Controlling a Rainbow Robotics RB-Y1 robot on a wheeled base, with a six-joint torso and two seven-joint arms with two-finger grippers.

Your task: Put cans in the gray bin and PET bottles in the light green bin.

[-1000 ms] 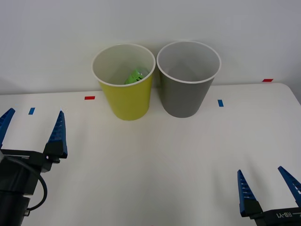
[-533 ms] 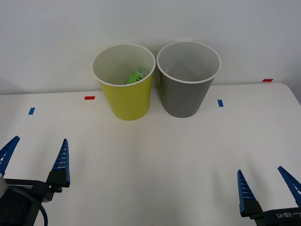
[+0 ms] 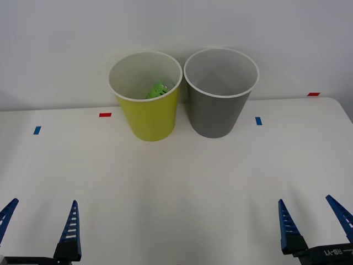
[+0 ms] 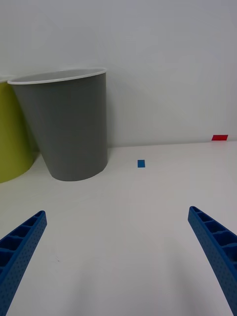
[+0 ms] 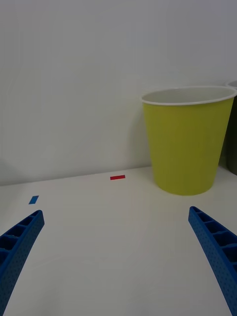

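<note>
The light green bin [image 3: 148, 113] stands at the back of the white table, beside the gray bin [image 3: 219, 107] on its right. A green-labelled PET bottle [image 3: 158, 90] lies inside the light green bin. No cans are in view. My left gripper [image 3: 38, 231] is open at the front left edge, far from both bins. My right gripper [image 3: 314, 225] is open at the front right, holding nothing. The right wrist view has the gray bin [image 4: 69, 126] ahead; the left wrist view has the light green bin [image 5: 186, 143] ahead.
Small red tape marks [image 3: 105, 115] and blue tape marks [image 3: 258, 120] dot the white table [image 3: 176, 182]. A white wall rises right behind the bins.
My left gripper has drawn back from the middle left of the table toward the front edge, staying open. The right gripper and both bins have not moved.
</note>
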